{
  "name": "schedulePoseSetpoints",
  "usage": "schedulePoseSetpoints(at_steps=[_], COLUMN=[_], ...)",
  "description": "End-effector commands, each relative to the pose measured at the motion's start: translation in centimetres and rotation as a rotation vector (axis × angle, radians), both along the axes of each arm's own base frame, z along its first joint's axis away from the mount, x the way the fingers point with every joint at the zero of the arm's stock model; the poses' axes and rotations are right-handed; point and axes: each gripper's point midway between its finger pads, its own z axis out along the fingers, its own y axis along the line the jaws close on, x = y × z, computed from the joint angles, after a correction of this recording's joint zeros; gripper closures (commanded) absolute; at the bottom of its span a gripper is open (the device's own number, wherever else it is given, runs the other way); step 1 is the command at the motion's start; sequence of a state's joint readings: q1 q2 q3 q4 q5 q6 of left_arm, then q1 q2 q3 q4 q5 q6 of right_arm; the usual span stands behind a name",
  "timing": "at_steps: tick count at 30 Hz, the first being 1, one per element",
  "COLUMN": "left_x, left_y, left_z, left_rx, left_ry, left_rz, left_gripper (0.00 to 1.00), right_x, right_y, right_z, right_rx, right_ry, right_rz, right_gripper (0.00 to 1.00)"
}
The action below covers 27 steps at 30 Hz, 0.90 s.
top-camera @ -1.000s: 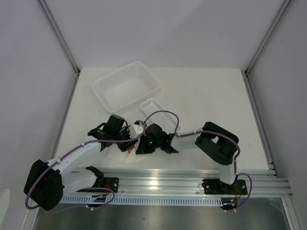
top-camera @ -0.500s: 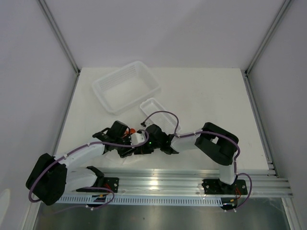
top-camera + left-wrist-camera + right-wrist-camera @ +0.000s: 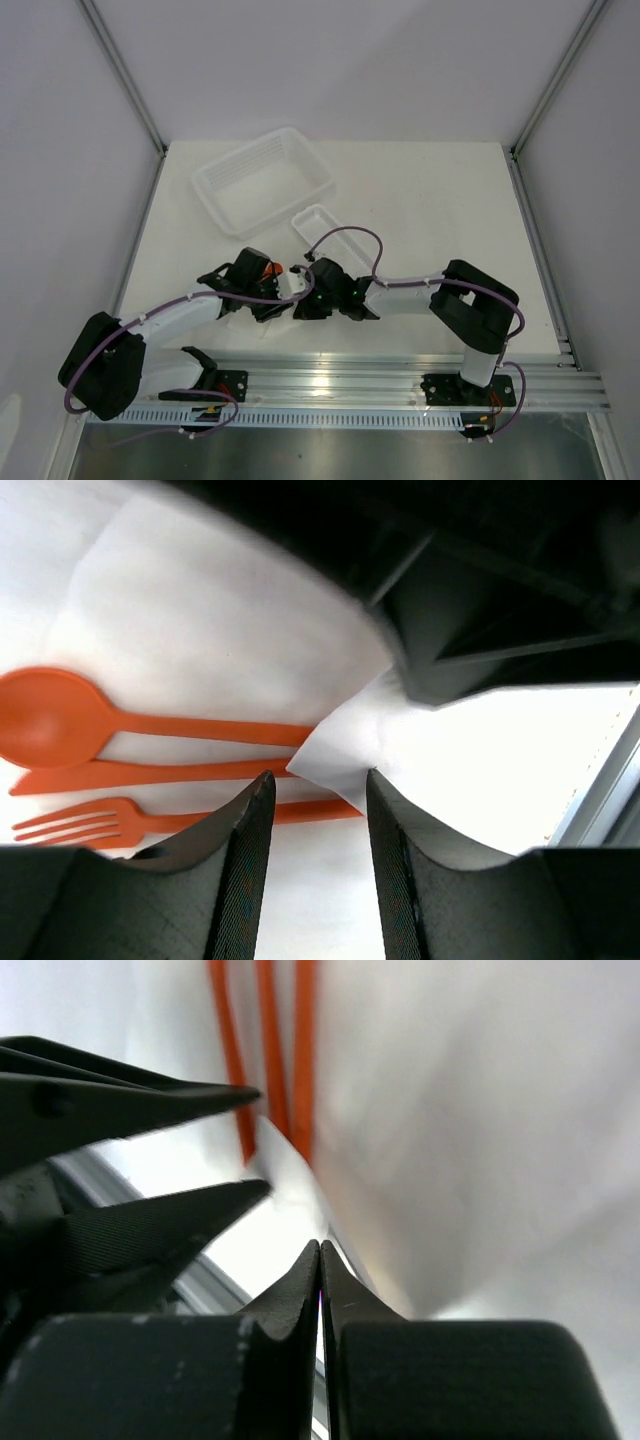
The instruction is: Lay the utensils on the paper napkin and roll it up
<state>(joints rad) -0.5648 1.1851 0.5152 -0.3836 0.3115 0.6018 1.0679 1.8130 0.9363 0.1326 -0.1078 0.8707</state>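
Note:
Three orange utensils lie side by side on the white paper napkin [image 3: 200,630]: a spoon [image 3: 45,720], a knife [image 3: 150,773] and a fork [image 3: 70,823]. A napkin corner [image 3: 335,755] is folded over their handles. My left gripper [image 3: 315,780] is open, its tips just below that corner. My right gripper [image 3: 320,1248] is shut on the napkin's lifted edge [image 3: 345,1255], next to the handles [image 3: 270,1050]. In the top view both grippers, left [image 3: 268,297] and right [image 3: 300,300], meet over the napkin [image 3: 290,287]; a bit of orange [image 3: 268,270] shows.
A small ribbed white tray [image 3: 300,222] stands just behind the grippers. A large translucent basket [image 3: 215,172] sits at the back left. The aluminium rail [image 3: 400,375] runs along the near table edge, close to the napkin.
My left gripper has moved down, close up against the right gripper. The orange utensils are still in sight between them. The right arm's elbow has shifted right.

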Motion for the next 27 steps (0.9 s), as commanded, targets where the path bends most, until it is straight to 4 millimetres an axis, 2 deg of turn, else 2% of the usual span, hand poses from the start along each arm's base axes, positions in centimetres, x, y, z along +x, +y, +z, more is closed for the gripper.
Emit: schedulePoseSetpoints(at_steps=[1, 2, 6, 7, 8, 12, 18, 22, 23, 27], left_x=[-0.7, -0.7, -0.8, -0.7, -0.8, -0.8, -0.5, -0.3, -0.3, -0.3], left_y=[1.1, 1.1, 1.1, 1.0, 1.1, 1.1, 1.1, 1.1, 1.2, 1.2], left_z=[-0.9, -0.8, -0.9, -0.8, -0.9, -0.9, -0.9, -0.8, -0.9, -0.9], left_rx=[0.062, 0.059, 0.061, 0.06, 0.061, 0.064, 0.067, 0.069, 0.072, 0.073], left_ry=[0.037, 0.033, 0.037, 0.036, 0.039, 0.041, 0.043, 0.036, 0.037, 0.036], left_rz=[0.01, 0.01, 0.01, 0.008, 0.008, 0.013, 0.031, 0.039, 0.041, 0.042], left_gripper=[0.55, 0.55, 0.55, 0.55, 0.55, 0.54, 0.54, 0.54, 0.54, 0.54], right_x=[2.0, 2.0, 1.6, 1.6, 1.7, 2.4, 4.1, 4.3, 4.6, 4.2], right_y=[-1.2, -1.6, -3.9, -5.1, -5.5, -6.9, -6.7, -7.0, -6.5, -6.4], right_z=[4.3, 5.1, 5.6, 4.8, 5.4, 5.0, 3.7, 1.3, 1.5, -0.6], right_rx=[0.002, 0.006, -0.035, -0.064, -0.051, -0.068, -0.091, -0.141, -0.118, -0.127], right_ry=[-0.119, -0.131, -0.141, -0.145, -0.15, -0.155, -0.172, -0.147, -0.154, -0.121], right_rz=[-0.104, -0.116, -0.179, -0.204, -0.223, -0.262, -0.289, -0.314, -0.321, -0.316], right_gripper=[0.97, 0.97, 0.96, 0.96, 0.95, 0.96, 1.0, 1.0, 1.0, 1.0])
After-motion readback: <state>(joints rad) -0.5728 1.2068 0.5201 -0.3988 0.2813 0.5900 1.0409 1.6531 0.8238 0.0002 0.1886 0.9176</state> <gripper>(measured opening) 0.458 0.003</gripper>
